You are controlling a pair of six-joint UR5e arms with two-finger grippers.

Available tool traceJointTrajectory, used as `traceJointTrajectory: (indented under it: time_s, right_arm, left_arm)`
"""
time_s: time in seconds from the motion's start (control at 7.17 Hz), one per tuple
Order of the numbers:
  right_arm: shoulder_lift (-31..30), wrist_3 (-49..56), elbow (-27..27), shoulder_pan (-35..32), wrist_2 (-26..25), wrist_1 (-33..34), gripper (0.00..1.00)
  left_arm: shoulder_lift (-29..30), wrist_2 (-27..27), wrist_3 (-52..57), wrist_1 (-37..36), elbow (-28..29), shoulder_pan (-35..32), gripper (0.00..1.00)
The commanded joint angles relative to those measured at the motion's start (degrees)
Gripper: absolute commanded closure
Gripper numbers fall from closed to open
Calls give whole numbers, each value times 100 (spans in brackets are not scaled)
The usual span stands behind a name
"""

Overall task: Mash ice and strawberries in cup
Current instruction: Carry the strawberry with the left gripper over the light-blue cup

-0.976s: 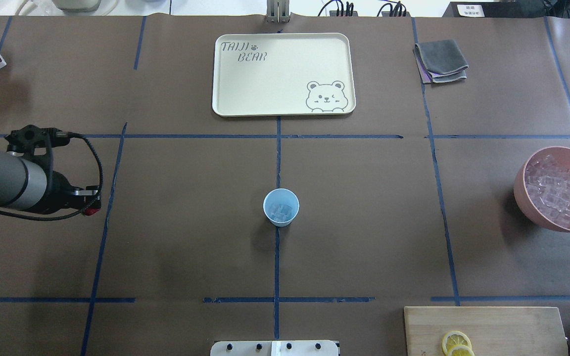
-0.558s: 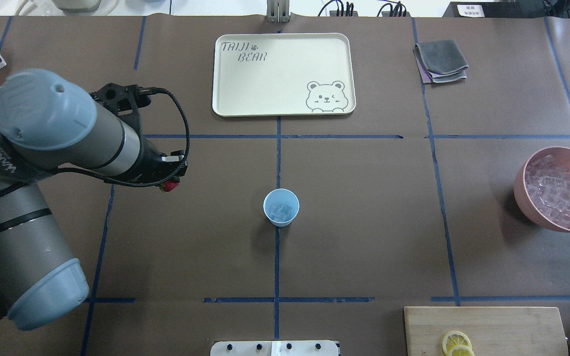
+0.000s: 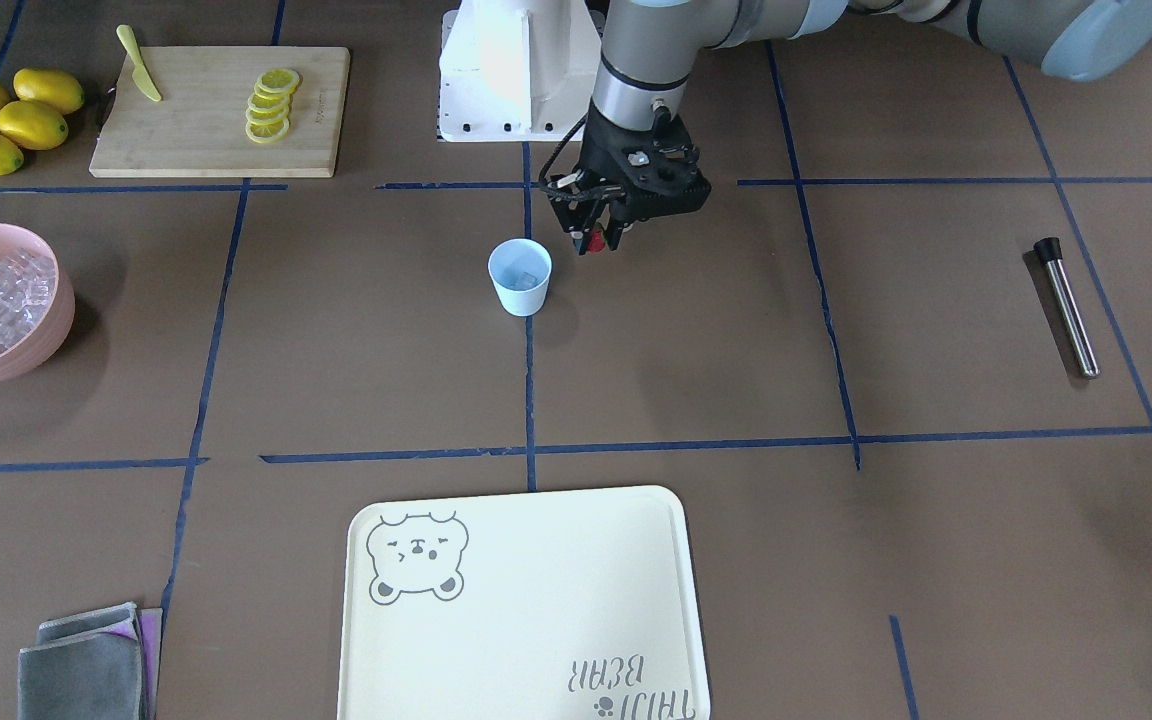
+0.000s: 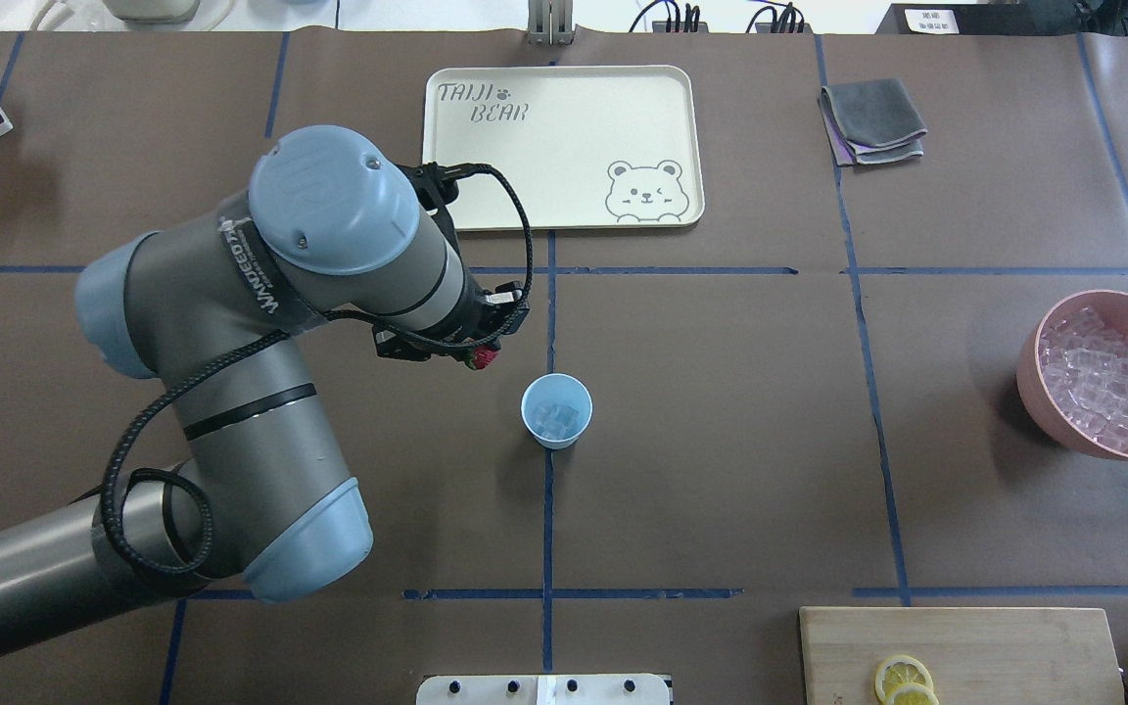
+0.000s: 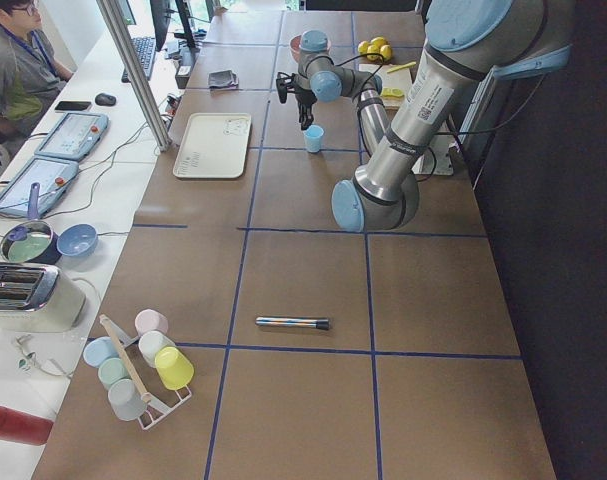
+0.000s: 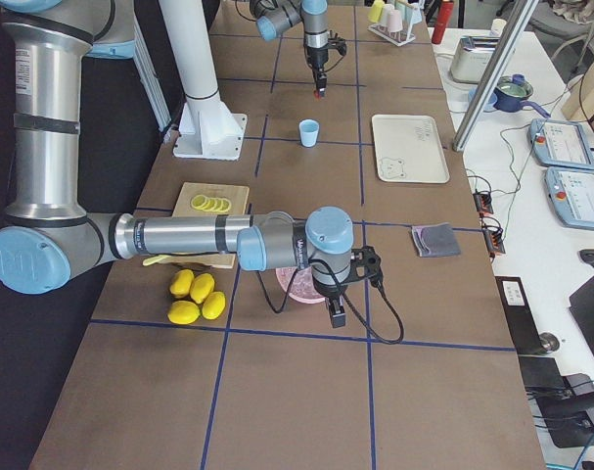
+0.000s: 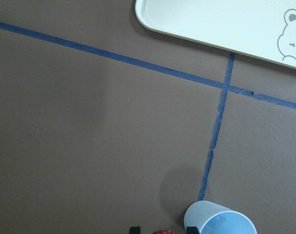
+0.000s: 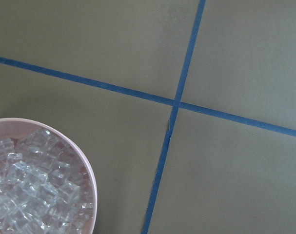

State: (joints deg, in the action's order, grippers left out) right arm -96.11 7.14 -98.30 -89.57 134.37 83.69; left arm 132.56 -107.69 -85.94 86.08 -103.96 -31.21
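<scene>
The pale blue cup (image 4: 556, 411) stands at the table's middle with a few clear ice cubes (image 4: 555, 420) in it; it also shows in the front view (image 3: 520, 278). My left gripper (image 4: 479, 355) is shut on a small red strawberry (image 4: 477, 361) and hangs above the table, just left of and slightly beyond the cup. In the front view the strawberry (image 3: 595, 241) is right of the cup. In the left wrist view the cup (image 7: 220, 223) is at the bottom edge. My right gripper (image 6: 335, 315) shows only in the exterior right view, over the pink bowl; I cannot tell its state.
A pink bowl (image 4: 1042, 419) full of ice sits at the right edge. A cream bear tray (image 4: 564, 147) lies beyond the cup. A metal rod (image 3: 1066, 305) lies on my left side. A cutting board (image 3: 206, 120) with lemon slices, whole lemons (image 3: 6, 115) and a grey cloth (image 4: 872, 119) are also there.
My left arm has swung in from the table's left edge to the right, carrying the strawberry to just beside the cup. The cup has not moved.
</scene>
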Motion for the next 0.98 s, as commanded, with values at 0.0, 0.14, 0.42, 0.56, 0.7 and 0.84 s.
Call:
traceJointTrajectory:
  time_s: [0.0, 0.14, 0.42, 0.56, 0.7, 0.84]
  right_arm:
    - [-40, 7, 284, -78, 211, -213, 1]
    - [-40, -2, 285, -87, 265, -213, 1]
    - [-48, -2, 285, -96, 265, -213, 1]
    - [-49, -2, 285, -96, 265, -213, 1]
    - [-49, -2, 285, -96, 274, -222, 1]
    - [-57, -2, 285, -96, 283, -222, 1]
  left_arm:
    - [217, 19, -186, 278, 394, 255, 100]
    - [209, 19, -195, 278, 394, 404, 100]
    - [252, 159, -292, 295, 499, 546, 100]
    - [296, 247, -283, 330, 595, 590, 100]
    - [479, 274, -283, 470, 866, 599, 100]
    - [533, 283, -283, 541, 999, 590, 100]
